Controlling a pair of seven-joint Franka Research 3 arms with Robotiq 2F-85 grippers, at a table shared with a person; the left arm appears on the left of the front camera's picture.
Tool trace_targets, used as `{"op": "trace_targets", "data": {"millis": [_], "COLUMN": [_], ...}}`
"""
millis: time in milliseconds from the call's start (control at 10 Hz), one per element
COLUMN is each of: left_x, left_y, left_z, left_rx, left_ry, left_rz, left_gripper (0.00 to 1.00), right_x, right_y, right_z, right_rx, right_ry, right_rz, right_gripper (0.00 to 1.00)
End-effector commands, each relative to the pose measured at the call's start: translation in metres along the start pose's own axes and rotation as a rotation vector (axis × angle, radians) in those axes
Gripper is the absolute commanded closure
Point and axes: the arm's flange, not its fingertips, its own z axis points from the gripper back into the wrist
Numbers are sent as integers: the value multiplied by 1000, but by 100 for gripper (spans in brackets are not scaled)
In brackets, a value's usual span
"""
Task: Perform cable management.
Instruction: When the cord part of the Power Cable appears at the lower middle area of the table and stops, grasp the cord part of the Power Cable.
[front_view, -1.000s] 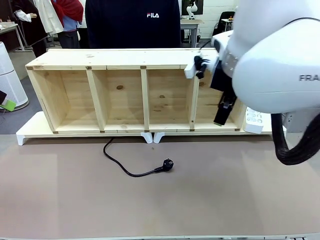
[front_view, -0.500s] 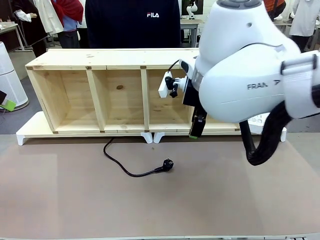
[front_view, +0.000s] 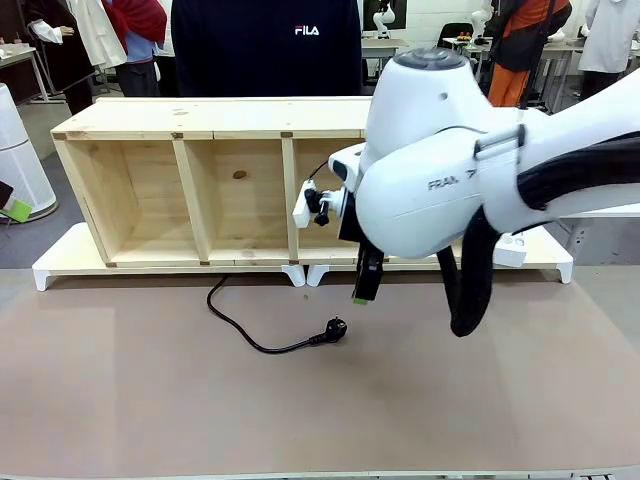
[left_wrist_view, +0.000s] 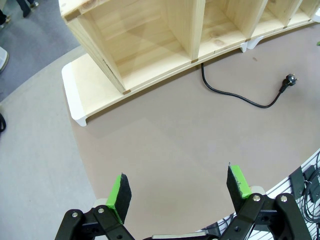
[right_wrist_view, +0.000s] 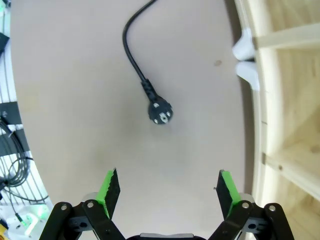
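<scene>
Now the right gripper (right_wrist_view: 168, 186) hangs wide open above the cable (front_view: 262, 350), plug (right_wrist_view: 160, 112) flat on the table (front_view: 480, 400) before the shelf (front_view: 200, 118); left gripper (left_wrist_view: 179, 186) open too

A robotics lab, plainly: a bulky white robot arm (front_view: 440, 190) reaches over a brown-topped table (front_view: 150, 400), a bare wooden shelf (front_view: 200, 118) lies along its far edge, and beyond a person in a dark sweater (front_view: 265, 60) stand more work desks (front_view: 385, 44) and people.
</scene>
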Motion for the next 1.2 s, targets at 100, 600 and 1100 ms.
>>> {"op": "trace_targets", "data": {"millis": [100,600,1100], "left_x": [-2,-2,-2], "left_y": [0,0,0], "left_z": [1,1,1], "left_rx": [-2,-2,-2], "left_ry": [7,7,7], "left_rz": [12,12,12], "left_gripper": [0,0,0], "right_x": [19,39,43], "right_y": [7,18,21], "right_z": [-34,-74,-78], "right_rx": [60,73,87], "right_ry": [-3,68,69], "right_rz": [77,139,154], "right_gripper": [0,0,0]}}
